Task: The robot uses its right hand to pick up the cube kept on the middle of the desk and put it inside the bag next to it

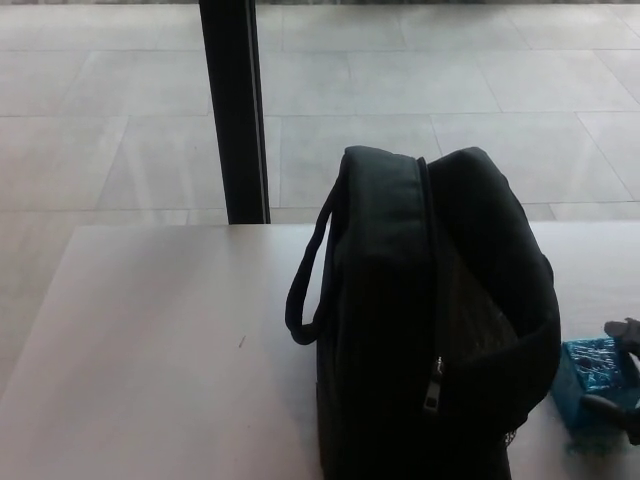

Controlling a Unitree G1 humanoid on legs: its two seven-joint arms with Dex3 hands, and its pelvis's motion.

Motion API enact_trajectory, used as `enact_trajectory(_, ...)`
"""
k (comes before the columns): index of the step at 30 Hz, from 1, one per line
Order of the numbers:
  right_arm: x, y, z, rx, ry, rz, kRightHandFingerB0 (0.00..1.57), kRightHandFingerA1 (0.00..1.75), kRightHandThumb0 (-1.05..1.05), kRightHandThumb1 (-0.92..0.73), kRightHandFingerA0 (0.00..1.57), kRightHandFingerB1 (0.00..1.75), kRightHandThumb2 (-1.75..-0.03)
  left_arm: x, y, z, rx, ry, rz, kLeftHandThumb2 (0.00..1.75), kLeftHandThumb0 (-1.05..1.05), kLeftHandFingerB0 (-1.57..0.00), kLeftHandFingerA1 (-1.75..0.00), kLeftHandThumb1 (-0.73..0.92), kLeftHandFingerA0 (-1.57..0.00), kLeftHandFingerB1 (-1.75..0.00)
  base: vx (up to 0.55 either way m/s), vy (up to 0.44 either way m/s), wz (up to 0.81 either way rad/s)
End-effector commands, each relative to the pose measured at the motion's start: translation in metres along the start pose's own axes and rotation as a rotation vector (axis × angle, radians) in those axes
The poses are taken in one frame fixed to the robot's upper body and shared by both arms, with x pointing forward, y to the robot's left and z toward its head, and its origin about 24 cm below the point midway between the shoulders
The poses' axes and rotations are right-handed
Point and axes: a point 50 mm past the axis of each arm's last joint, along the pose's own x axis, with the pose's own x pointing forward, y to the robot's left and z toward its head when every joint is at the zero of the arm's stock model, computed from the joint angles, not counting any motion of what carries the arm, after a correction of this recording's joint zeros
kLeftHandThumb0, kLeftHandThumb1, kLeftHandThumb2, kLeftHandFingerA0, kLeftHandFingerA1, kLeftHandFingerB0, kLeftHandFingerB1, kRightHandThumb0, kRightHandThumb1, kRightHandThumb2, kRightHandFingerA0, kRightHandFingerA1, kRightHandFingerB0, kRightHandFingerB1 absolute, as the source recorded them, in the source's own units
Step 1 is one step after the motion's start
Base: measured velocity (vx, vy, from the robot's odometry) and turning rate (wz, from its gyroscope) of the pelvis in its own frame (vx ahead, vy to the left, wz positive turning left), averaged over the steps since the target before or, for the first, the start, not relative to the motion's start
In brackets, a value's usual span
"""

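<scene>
head view is showing the right hand (pixel 622 385) at the right edge, fingers spreading around the cube (pixel 590 378), grip unconfirmed. cube is sitting on the bench (pixel 150 350) beside the bag (pixel 430 320). lifting and bagging are remaining.
</scene>
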Motion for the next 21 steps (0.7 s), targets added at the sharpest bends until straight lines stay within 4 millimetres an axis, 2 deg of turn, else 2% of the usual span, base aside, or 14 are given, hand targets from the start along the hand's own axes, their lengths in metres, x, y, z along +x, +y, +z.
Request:
enact_trajectory(1,0.003,-0.002,0.023,-0.053,-0.059,-0.01,0.0,0.1,-0.96,-0.55,0.0,0.14,-0.96,-0.003,0.004,0.0,0.015,0.021,0.005,0.6,-0.66,-0.2,-0.5,0.69,-0.25,-0.38,0.0,0.0,0.0)
enact_trajectory(4,0.003,-0.005,0.029,-0.051,-0.068,-0.005,0.05,0.19,-0.89,-0.52,0.0,0.16,-0.93,-0.003,0.004,0.0,0.008,0.018,0.008,0.59,-0.66,-0.21,-0.51,0.68,-0.26,-0.39,0.0,0.0,0.0)
enact_trajectory(7,0.003,-0.01,0.029,-0.026,-0.043,-0.012,0.04,0.12,-0.97,-0.58,0.0,0.09,-0.92,-0.002,0.003,0.001,0.0,0.011,0.001,0.6,-0.67,-0.21,-0.51,0.69,-0.25,-0.39,0.0,0.0,0.0)
enact_trajectory(11,0.001,-0.011,0.023,0.006,-0.028,0.016,0.0,0.34,-0.88,-0.52,0.01,0.12,-0.92,-0.003,0.003,0.001,-0.003,0.015,-0.002,0.6,-0.66,-0.19,-0.51,0.7,-0.23,-0.39,0.0,0.0,0.0)
enact_trajectory(13,0.001,-0.011,0.022,0.013,-0.03,0.021,0.0,0.34,-0.88,-0.52,0.01,0.12,-0.92,-0.003,0.002,0.001,-0.001,0.014,-0.004,0.6,-0.66,-0.19,-0.51,0.7,-0.23,-0.39,0.0,0.0,0.0)
enact_trajectory(14,0.001,-0.01,0.019,0.016,-0.023,0.033,0.0,0.57,-0.79,-0.46,0.11,0.18,-0.87,-0.002,0.003,0.001,-0.003,0.013,-0.007,0.6,-0.66,-0.19,-0.52,0.7,-0.23,-0.39,0.0,0.0,0.0)
enact_trajectory(15,0.001,-0.009,0.015,0.004,-0.021,0.05,0.0,0.63,-0.83,-0.51,0.3,0.04,-0.85,-0.002,0.002,0.001,-0.015,0.013,-0.012,0.6,-0.65,-0.19,-0.52,0.71,-0.22,-0.4,0.0,0.0,0.0)
enact_trajectory(16,0.001,-0.009,0.014,0.003,-0.021,0.052,0.0,0.63,-0.83,-0.51,0.3,0.04,-0.85,-0.002,0.002,0.001,-0.016,0.013,-0.012,0.6,-0.65,-0.19,-0.52,0.71,-0.22,-0.4,0.0,0.0,0.0)
enact_trajectory(17,0.002,-0.009,0.013,0.013,-0.016,0.059,0.0,0.63,-0.7,-0.45,0.32,0.16,-0.84,-0.001,0.002,0.001,-0.016,0.013,-0.009,0.6,-0.65,-0.2,-0.52,0.7,-0.23,-0.4,0.0,0.0,0.0)
enact_trajectory(18,0.003,-0.008,0.011,0.031,0.003,0.078,0.0,0.6,-0.72,-0.45,0.26,0.16,-0.83,-0.001,0.002,0.001,-0.01,0.016,-0.004,0.6,-0.66,-0.2,-0.51,0.71,-0.24,-0.39,0.0,0.0,0.0)
enact_trajectory(19,0.003,-0.006,0.009,0.006,0.047,0.141,0.0,0.59,-0.88,-0.53,0.24,0.02,-0.84,-0.001,0.002,0.0,-0.003,0.019,-0.002,0.6,-0.67,-0.2,-0.52,0.7,-0.24,-0.39,0.0,0.0,0.0)
enact_trajectory(20,0.003,-0.006,0.008,-0.056,0.096,0.243,0.0,0.47,-0.92,-0.53,0.1,0.0,-0.83,0.0,0.002,0.001,-0.006,0.018,-0.001,0.6,-0.66,-0.21,-0.52,0.71,-0.24,-0.4,0.0,0.0,0.0)
enact_trajectory(21,0.003,-0.005,0.008,-0.107,0.108,0.316,0.0,0.34,-0.72,-0.48,0.02,0.02,-0.77,0.0,0.002,0.002,-0.007,0.016,-0.001,0.6,-0.65,-0.21,-0.51,0.7,-0.24,-0.39,0.0,0.0,0.0)
